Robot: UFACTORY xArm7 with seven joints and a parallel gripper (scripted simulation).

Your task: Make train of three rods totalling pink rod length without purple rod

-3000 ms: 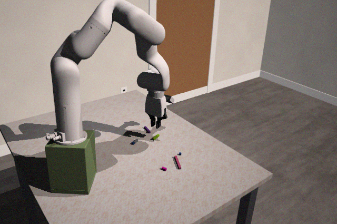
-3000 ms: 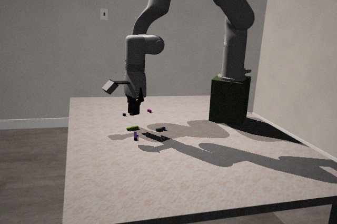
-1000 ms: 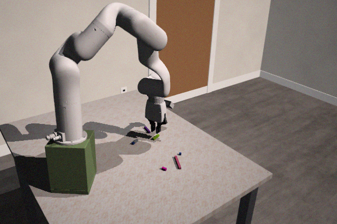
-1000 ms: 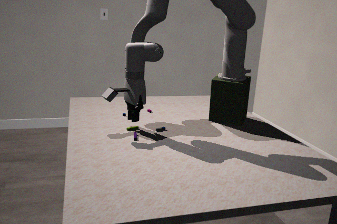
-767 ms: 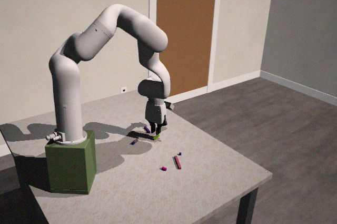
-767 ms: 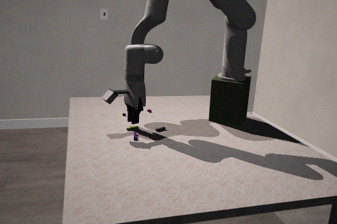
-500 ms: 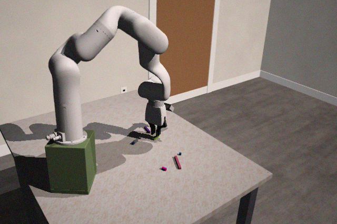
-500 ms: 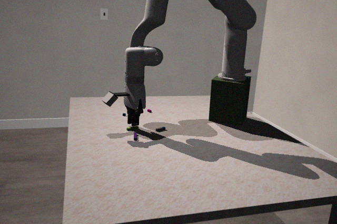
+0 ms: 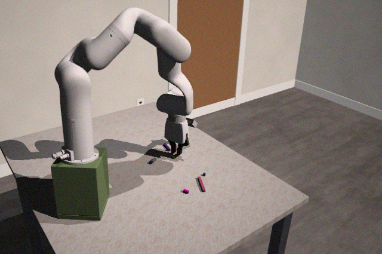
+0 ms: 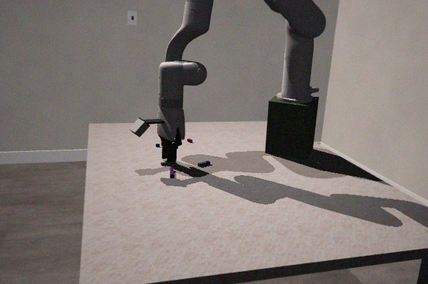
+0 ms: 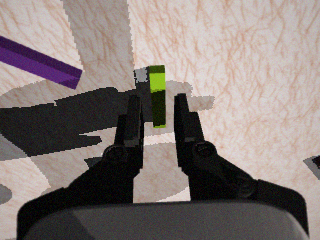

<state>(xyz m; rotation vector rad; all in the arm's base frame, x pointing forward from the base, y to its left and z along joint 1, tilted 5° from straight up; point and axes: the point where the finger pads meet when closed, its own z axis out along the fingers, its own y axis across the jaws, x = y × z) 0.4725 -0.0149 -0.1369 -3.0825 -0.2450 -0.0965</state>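
One lime rod (image 9: 175, 157) (image 10: 164, 163) (image 11: 157, 82) near the fingers (image 9: 179, 149) (image 10: 171, 154)

the purple rod (image 11: 41, 64) runs off the wrist view's left edge.

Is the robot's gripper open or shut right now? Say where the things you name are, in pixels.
Partly open: the gripper (image 9: 176, 156) (image 10: 168, 161) (image 11: 158, 110) has a gap between its fingers, with neither touching the lime rod (image 11: 158, 82).

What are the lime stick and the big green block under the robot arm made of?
The small lime rectangular rod looks like painted wood or plastic: its colour is even and its edges straight. The big green box-shaped base could be painted metal or wood, since its flat sides look smooth and dull. I can't tell which.
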